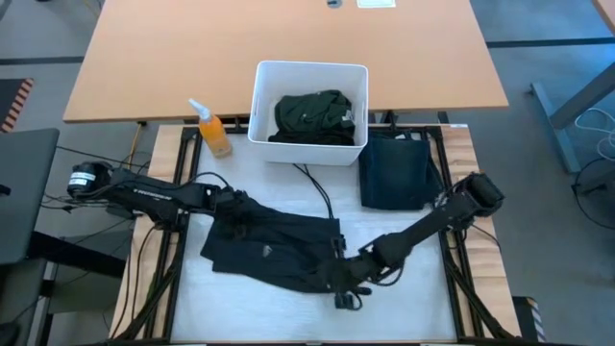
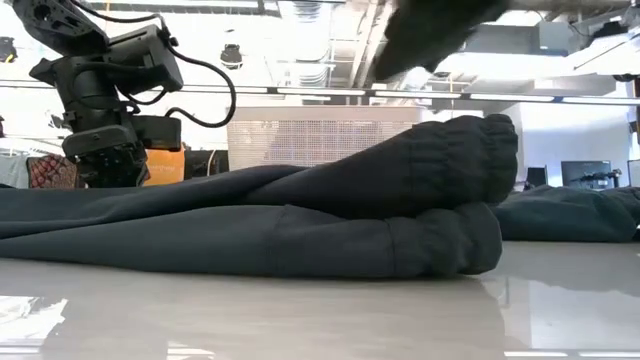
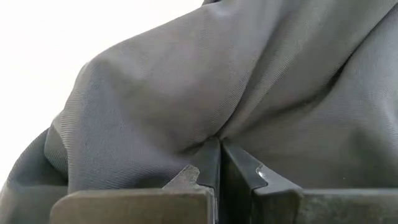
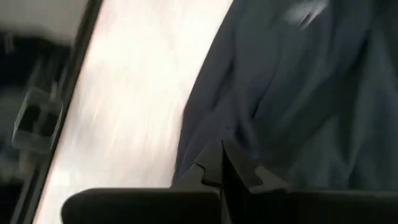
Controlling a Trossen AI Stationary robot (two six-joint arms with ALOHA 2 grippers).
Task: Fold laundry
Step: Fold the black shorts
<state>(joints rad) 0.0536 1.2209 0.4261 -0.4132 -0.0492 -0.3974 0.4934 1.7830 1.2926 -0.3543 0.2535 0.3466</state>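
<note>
We see the black trousers (image 1: 274, 248) spread across the middle of the white counter (image 1: 413, 308), their long axis running slantwise from the left side down toward the near edge, with one elastic cuff end (image 2: 455, 200) folded back on itself. The left claw (image 3: 219, 152) sits at the garment's upper left end, fingers pinched together on a fold of the cloth. The right claw (image 4: 221, 158) is at the lower right end, near the near edge, likewise closed but empty, just above the fabric. A folded navy garment (image 1: 396, 171) lies toward the far right corner, lengthwise from far to near. The dark green shirt (image 1: 312, 115) is bundled inside the white bin (image 1: 261, 106) at the far edge, with an orange spray bottle (image 1: 213, 130) just beside it.
</note>
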